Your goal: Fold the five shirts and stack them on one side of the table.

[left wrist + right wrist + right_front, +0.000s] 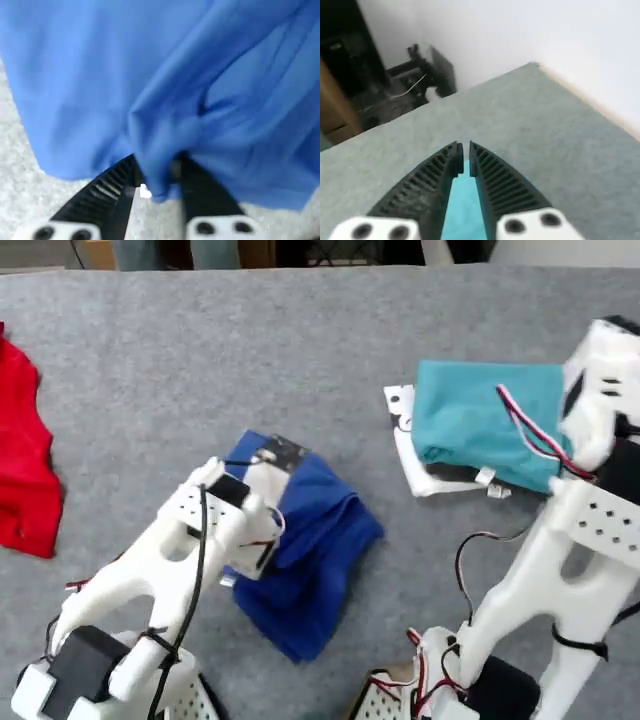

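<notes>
A crumpled blue shirt [315, 550] lies at the front middle of the grey table [300, 350]. My left gripper [155, 170] is closing on a fold of the blue shirt [165, 90] at its left side, with cloth bunched between the black fingers. A folded teal shirt [485, 420] rests on a folded white shirt [420, 475] at the right. My right gripper [463, 156] hangs above the teal shirt [462, 200], shut and holding nothing. A red shirt [25, 470] lies unfolded at the table's left edge.
The white left arm [150, 580] rises from the front left, and the right arm [580, 530] stands tall at the front right, partly over the teal stack. Bare grey table runs across the back and between the red and blue shirts.
</notes>
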Robot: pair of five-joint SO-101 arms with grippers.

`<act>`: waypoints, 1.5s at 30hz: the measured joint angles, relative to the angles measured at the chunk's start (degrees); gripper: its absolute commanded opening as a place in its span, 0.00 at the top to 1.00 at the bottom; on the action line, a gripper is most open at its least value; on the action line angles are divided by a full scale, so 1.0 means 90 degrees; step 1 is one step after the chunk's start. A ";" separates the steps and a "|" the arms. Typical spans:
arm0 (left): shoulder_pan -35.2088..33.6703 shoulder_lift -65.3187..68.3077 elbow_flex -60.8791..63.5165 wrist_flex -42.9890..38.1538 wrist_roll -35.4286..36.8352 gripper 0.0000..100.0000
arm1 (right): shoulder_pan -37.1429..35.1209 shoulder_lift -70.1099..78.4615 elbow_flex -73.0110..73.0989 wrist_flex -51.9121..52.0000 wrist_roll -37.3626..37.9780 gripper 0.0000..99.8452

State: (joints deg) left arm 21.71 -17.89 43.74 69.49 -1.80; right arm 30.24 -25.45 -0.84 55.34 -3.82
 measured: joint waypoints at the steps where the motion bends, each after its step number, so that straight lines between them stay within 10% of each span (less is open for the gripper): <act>1: -0.0059 0.0000 0.0000 -0.0029 0.0020 0.97 | 0.0107 0.0000 0.0000 0.0000 0.0000 0.96; 11: -0.1377 -0.0537 -0.0586 0.1045 -0.0225 0.97 | 0.0254 -0.0010 0.0000 -0.0010 -0.0010 0.96; 23: -0.5245 -0.1934 -0.2637 0.1485 -0.1358 0.97 | -0.0186 -0.0010 0.0000 0.0147 -0.0010 0.96; 32: -0.7551 -0.1934 -0.3526 0.1172 -0.1934 0.97 | -0.3331 -0.0010 0.0029 0.2501 0.1426 0.94; 39: -0.7531 -0.1993 -0.3556 0.0801 -0.1934 0.97 | -0.6545 0.0791 0.0586 0.2891 0.0293 0.72; 45: -0.7394 -0.1993 -0.3536 0.0889 -0.1934 0.97 | -0.8254 0.2413 0.0498 0.1729 -0.1553 0.71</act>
State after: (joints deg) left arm -44.84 -35.82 11.91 77.49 -19.21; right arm -44.04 -3.74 3.65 70.90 -17.80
